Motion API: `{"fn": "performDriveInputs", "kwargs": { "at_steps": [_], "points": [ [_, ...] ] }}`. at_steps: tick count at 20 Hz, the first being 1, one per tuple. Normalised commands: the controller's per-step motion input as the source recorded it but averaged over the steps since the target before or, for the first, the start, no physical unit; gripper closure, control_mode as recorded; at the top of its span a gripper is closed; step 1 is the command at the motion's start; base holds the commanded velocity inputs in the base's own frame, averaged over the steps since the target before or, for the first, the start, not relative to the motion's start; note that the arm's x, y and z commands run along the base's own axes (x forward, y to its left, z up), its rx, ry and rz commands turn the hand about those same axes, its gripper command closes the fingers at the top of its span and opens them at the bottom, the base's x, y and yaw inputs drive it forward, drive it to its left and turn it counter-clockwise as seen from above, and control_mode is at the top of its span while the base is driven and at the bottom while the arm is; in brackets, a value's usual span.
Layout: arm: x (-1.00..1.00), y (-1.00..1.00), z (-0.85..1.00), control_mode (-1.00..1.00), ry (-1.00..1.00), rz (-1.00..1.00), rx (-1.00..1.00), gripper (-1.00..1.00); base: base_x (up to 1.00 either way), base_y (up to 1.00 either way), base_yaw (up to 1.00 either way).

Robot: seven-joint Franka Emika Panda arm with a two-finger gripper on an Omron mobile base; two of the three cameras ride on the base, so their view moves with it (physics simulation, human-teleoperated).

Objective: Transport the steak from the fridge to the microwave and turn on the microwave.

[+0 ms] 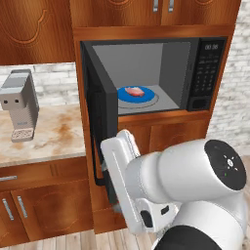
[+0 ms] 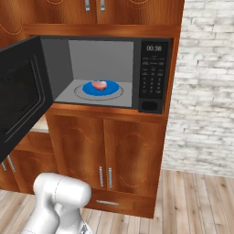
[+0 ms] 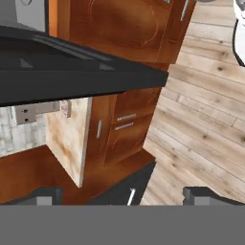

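I count one microwave, door open. One steak in it, on one blue plate. One coffee machine on one worktop at left. Below the microwave, two cabinet doors with two silver handles, one drawer pull.

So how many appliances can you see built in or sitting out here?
3: the microwave, built into the wooden cabinets with its door open, a small grey coffee machine on the counter to its left, and a dark-fronted fridge. Others may be out of frame.
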Motion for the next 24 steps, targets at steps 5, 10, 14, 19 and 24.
{"fn": "performDriveInputs", "kwargs": {
  "at_steps": [5,10,14,19,24],
  "points": [
    [0.68,0.35,-0.21,-1.00,0.00,-0.15,-0.06,-1.00,0.00,0.00,0.00],
    [0.68,0.10,-0.30,-1.00,-0.04,-0.14,-0.13,-1.00,0.00,0.00,0.00],
    [0.63,0.15,-0.29,-1.00,-0.13,-0.11,-0.14,-1.00,0.00,0.00,0.00],
    [0.38,0.00,-0.20,-1.00,-0.11,-0.21,-0.12,-1.00,0.00,0.00,0.00],
    [0.17,-0.03,-0.17,-1.00,-0.07,-0.28,-0.09,-1.00,0.00,0.00,0.00]
  ]
}}
